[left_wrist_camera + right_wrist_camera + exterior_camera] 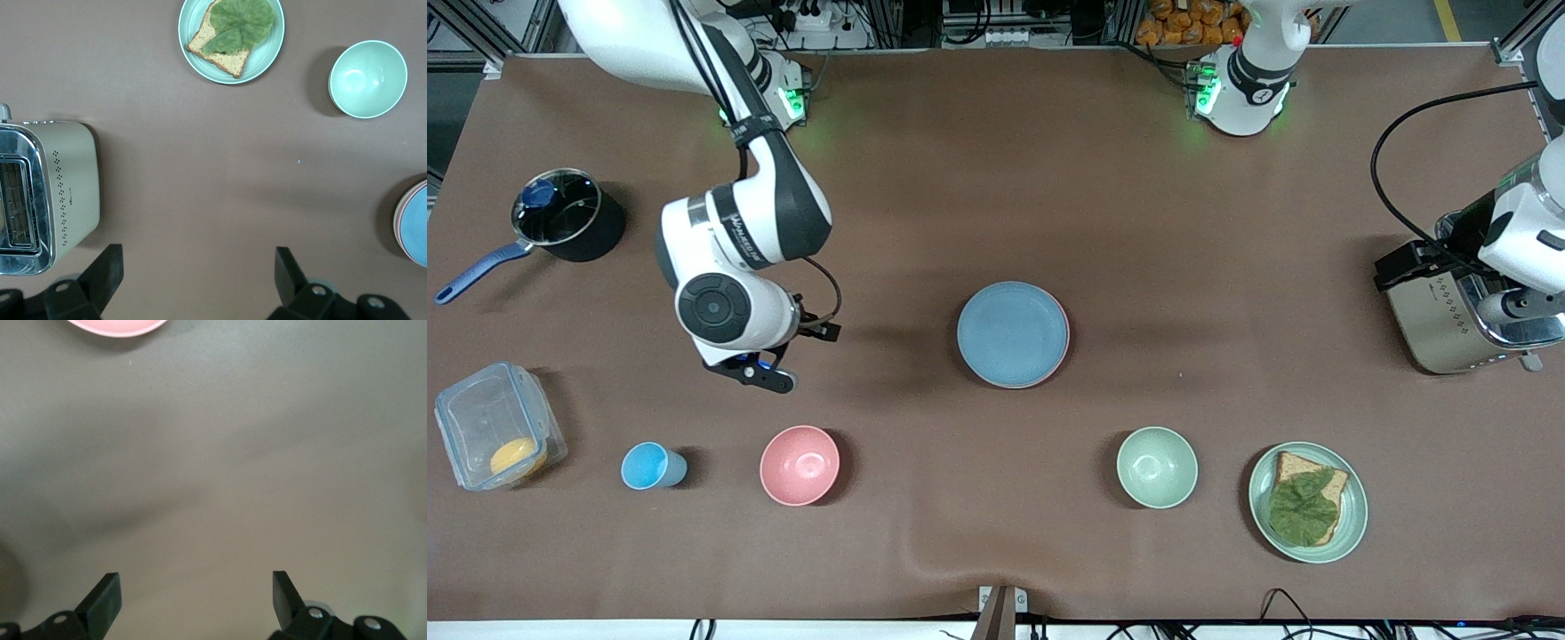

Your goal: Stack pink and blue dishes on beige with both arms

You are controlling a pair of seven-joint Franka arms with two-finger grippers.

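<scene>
Blue matte plate (1011,332) topped the pink plate (1062,351), probably beige beneath; near it, right gripper (195,597) and, far off, left gripper (199,275) hung spread, empty.

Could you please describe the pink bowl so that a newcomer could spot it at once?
Start at the stack of plates mid-table, then look nearer the front camera, toward the right arm's end. The pink bowl sits beside a small blue cup; it is the only pink, deep dish standing alone.

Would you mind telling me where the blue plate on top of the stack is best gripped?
Take the blue plate by its thin raised rim, coming down from above with one finger inside and one outside. It lies flat on the pink plate, so only the edge offers purchase. The open right pincer is the closer one.
</scene>
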